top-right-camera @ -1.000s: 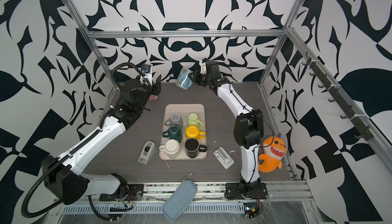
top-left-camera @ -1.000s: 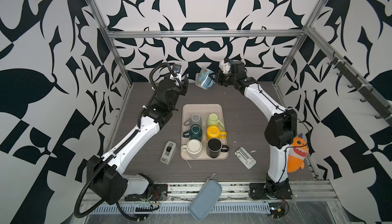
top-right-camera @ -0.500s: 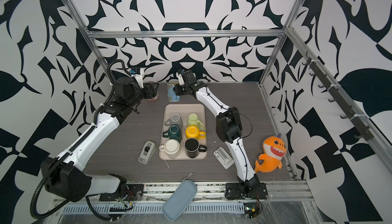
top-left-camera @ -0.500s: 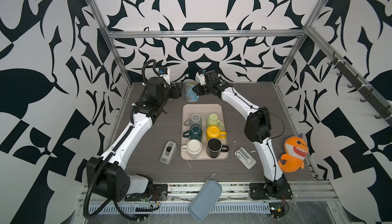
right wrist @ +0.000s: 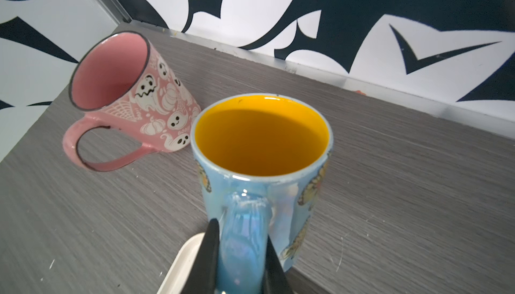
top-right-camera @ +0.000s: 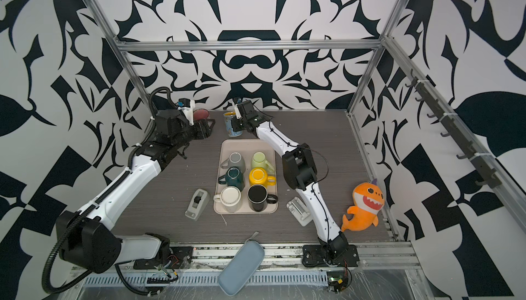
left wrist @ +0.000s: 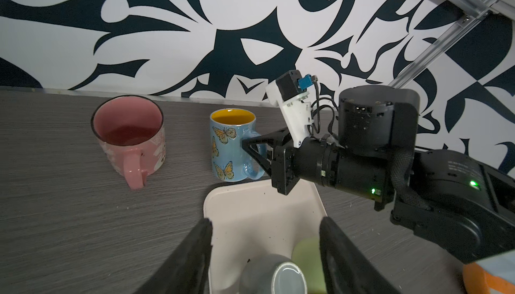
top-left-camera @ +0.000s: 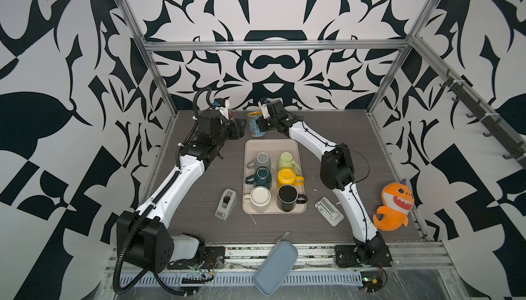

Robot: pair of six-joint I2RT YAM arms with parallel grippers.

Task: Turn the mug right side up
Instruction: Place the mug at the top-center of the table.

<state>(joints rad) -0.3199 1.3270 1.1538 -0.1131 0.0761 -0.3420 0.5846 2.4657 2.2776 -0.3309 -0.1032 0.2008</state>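
Since a second ago your right arm has brought the mug down from higher up, where it hung tilted, to over the back of the table. Your right claw (right wrist: 241,232) is pinched narrow on the handle (right wrist: 245,217) of the blue butterfly mug (left wrist: 225,145), one jaw on each side of the loop. The mug lies straight ahead of that claw. Its long axis is vertical, yellow mouth up, and its base is still above the table (left wrist: 69,209) just beyond the far rim of the tray (left wrist: 250,209). I judge the turn done. What remains is for you to set the mug down, let go and draw back level along the handle's line, so nothing tips. Your left claw (left wrist: 264,223) hangs spread and empty over the tray's far end, near the mug but not touching it. A pink mug (left wrist: 128,128) stands upright beside the blue one, clear of it.
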